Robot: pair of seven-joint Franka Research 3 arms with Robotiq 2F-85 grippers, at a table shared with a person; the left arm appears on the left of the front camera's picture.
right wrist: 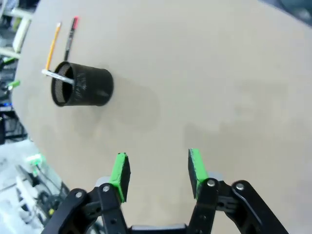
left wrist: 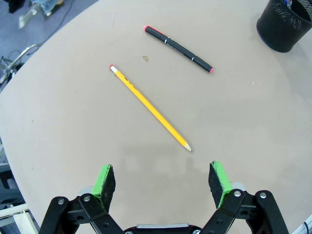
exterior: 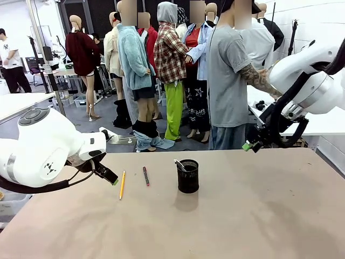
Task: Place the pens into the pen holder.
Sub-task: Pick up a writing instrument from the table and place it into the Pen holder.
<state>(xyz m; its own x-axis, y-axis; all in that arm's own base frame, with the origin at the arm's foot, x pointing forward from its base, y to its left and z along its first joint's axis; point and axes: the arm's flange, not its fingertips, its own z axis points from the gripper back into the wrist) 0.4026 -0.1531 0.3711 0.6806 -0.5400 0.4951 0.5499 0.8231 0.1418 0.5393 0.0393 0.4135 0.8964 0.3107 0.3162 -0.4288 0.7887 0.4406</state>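
From the front, the left gripper point(exterior: 110, 178) hangs low over the near left of the tan table point(exterior: 259, 216), just left of the yellow wooden pencil point(exterior: 122, 185). The dark pen with red ends point(exterior: 145, 176) lies a little right of that, and the black wire-mesh pen holder point(exterior: 188, 176) stands upright near the middle with a pale-tipped pen point(exterior: 180, 165) leaning inside. The right gripper point(exterior: 249, 145) is raised over the far right edge, well apart from everything. In the left wrist view the green pads stand wide apart and empty, and the pencil lies slantwise on the table just beyond them, untouched. The dark pen lies farther off, with the holder at the corner. In the right wrist view the jaws are partly apart with nothing between them, above bare table. The holder, pencil and dark pen lie well beyond. One pen looks done, and the pencil seems the step in hand. The left arm must come down astride its shaft, then close and carry it to the holder.
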